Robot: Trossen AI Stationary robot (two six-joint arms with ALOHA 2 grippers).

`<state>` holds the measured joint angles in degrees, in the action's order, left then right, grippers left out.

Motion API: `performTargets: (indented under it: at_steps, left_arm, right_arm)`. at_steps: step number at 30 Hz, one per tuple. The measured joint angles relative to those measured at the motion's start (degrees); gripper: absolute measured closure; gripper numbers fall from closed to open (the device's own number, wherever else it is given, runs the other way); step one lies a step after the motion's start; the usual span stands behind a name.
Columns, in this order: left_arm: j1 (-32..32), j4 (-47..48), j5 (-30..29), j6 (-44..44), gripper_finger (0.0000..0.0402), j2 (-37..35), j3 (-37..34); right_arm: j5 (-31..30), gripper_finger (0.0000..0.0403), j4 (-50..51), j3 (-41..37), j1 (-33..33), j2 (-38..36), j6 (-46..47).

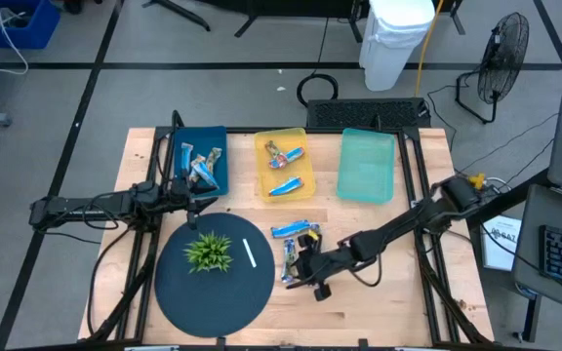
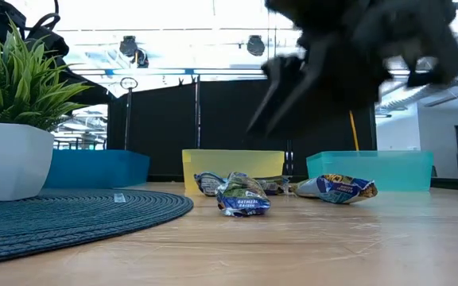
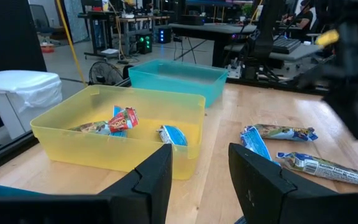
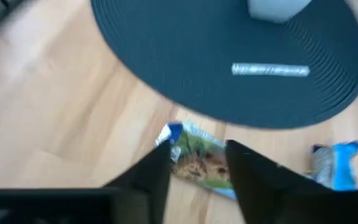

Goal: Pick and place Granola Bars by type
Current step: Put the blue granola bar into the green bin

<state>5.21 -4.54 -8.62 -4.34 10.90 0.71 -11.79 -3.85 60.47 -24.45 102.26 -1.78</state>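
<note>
Three granola bars lie flat on the wood beside the round mat: one light blue (image 1: 294, 230), and a green-and-blue one (image 2: 242, 197), (image 4: 197, 160) under my right gripper. My right gripper (image 1: 305, 271), (image 2: 293, 91) hovers open above that bar, pointing slantwise down, clear of it. More bars lie in the blue bin (image 1: 201, 168) and in the yellow bin (image 1: 283, 166), (image 3: 123, 118). My left gripper (image 1: 195, 200), (image 3: 201, 180) waits open and level by the blue bin's near edge, empty.
A teal bin (image 1: 367, 166) stands at the back right. The dark round mat (image 1: 179, 292) carries a potted green plant (image 1: 209, 252) and a white stick (image 1: 250, 253). Bare wood lies at the near right of the table.
</note>
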Motion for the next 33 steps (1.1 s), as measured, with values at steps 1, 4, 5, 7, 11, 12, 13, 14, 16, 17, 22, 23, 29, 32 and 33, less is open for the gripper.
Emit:
performTargets:
  at_steps: [1, 4, 5, 7, 11, 12, 13, 14, 16, 17, 22, 23, 29, 32, 33]
  left_arm:
    - [0.0, 0.0, 0.0, 0.0, 0.024, 0.0, 0.0]
    - [0.0, 0.0, 0.0, 0.0, 0.024, 0.0, 0.0]
    - [0.0, 0.0, 0.0, 0.0, 0.024, 0.0, 0.0]
    - [0.0, 0.0, 0.0, 0.0, 0.024, 0.0, 0.0]
    - [0.0, 0.0, 0.0, 0.0, 0.024, 0.0, 0.0]
    - [0.0, 0.0, 0.0, 0.0, 0.024, 0.0, 0.0]
    - [0.0, 0.0, 0.0, 0.0, 0.024, 0.0, 0.0]
    - [0.0, 0.0, 0.0, 0.0, 0.024, 0.0, 0.0]
    - [0.0, 0.0, 0.0, 0.0, 0.024, 0.0, 0.0]
    - [0.0, 0.0, 0.0, 0.0, 0.024, 0.0, 0.0]
    - [0.0, 0.0, 0.0, 0.0, 0.024, 0.0, 0.0]
    - [0.0, 0.0, 0.0, 0.0, 0.024, 0.0, 0.0]
    - [0.0, 0.0, 0.0, 0.0, 0.024, 0.0, 0.0]
    - [0.0, 0.0, 0.0, 0.0, 0.024, 0.0, 0.0]
    - [0.0, 0.0, 0.0, 0.0, 0.024, 0.0, 0.0]
  right_arm:
    - [-0.1, 0.0241, -0.7, 0.0, 0.0, 1.4, -0.4]
    - [-1.6, 0.0193, -4.7, -0.1, 0.0, 5.5, -0.4]
    - [-1.9, 0.0183, -6.5, -0.1, 0.0, 6.8, -0.4]
    - [-1.9, 0.0172, -9.1, -0.1, 0.0, 9.0, -0.5]
    - [-2.0, 0.0178, -11.8, 0.0, 0.1, 11.5, -0.7]
    - [-1.9, 0.0184, -11.8, 0.0, 0.1, 11.7, -0.5]
    - [-2.0, 0.0192, -11.7, 0.0, 0.2, 11.8, -0.3]
    - [-2.0, 0.0201, -11.5, 0.0, 0.2, 11.8, -0.1]
    - [-1.9, 0.0223, -11.6, 0.0, 0.2, 11.8, 0.5]
    - [-1.9, 0.0236, -11.6, 0.0, 0.2, 11.8, 0.6]
    - [-1.9, 0.033, -11.2, 0.0, 0.2, 11.8, 0.7]
    - [-1.9, 0.0353, -11.2, 0.1, 0.3, 11.8, 0.7]
    - [-3.0, 0.04, -11.0, 0.1, 0.3, 11.9, -0.7]
    - [-3.2, 0.0402, -10.8, 0.0, 0.0, 11.3, -2.1]
    - [-3.2, 0.0402, -10.7, 0.0, -0.1, 10.8, -2.6]
